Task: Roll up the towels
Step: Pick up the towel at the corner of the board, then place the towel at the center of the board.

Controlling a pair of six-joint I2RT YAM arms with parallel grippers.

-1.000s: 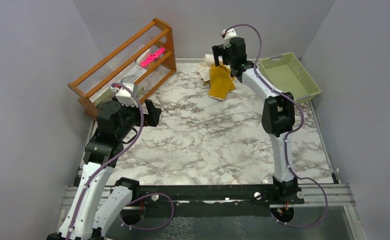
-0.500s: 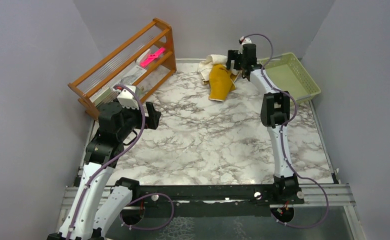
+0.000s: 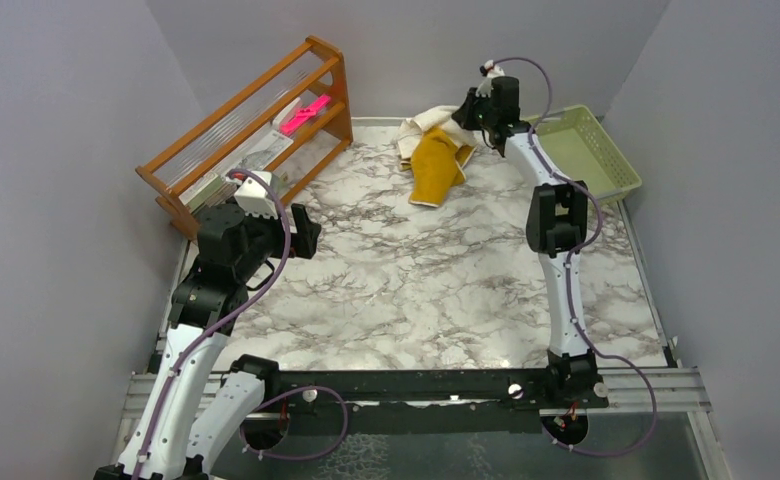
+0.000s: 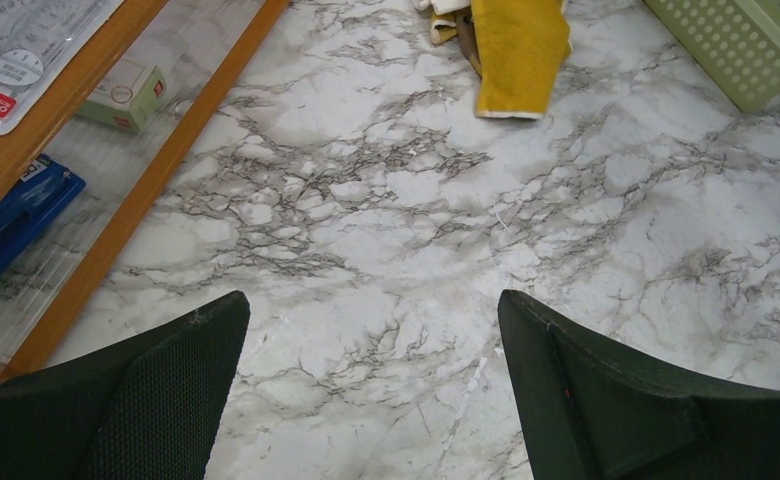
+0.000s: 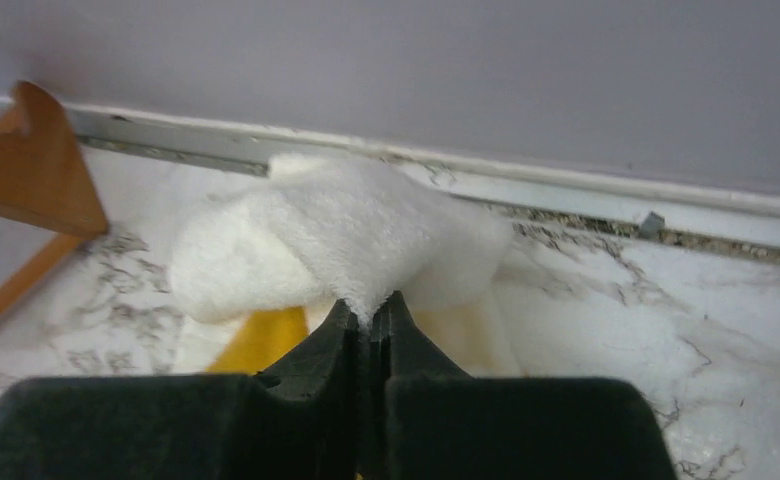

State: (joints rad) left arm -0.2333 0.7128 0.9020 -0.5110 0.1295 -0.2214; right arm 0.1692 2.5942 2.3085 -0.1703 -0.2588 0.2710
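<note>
The two towels lie in a heap at the back of the table. The cream-white towel [image 3: 421, 124] is bunched against the back wall, and the mustard-yellow towel [image 3: 436, 166] drapes forward from it. My right gripper [image 3: 472, 116] is shut on a pinched fold of the cream-white towel [image 5: 351, 225], with a strip of the mustard-yellow towel [image 5: 262, 340] showing below. My left gripper [image 4: 371, 320] hangs open over bare marble at the left, far from both towels; the mustard-yellow towel [image 4: 514, 50] lies well ahead of it.
A wooden rack [image 3: 256, 120] with packets and a pink item stands at the back left; its end post [image 5: 28, 160] is close to the towels. A green mesh basket [image 3: 578, 148] sits at the back right. The back wall [image 5: 466, 70] rises directly behind the towels.
My right gripper dropped onto the cream-white towel and closed on it. The mustard-yellow towel shifted slightly. The left arm stayed put.
</note>
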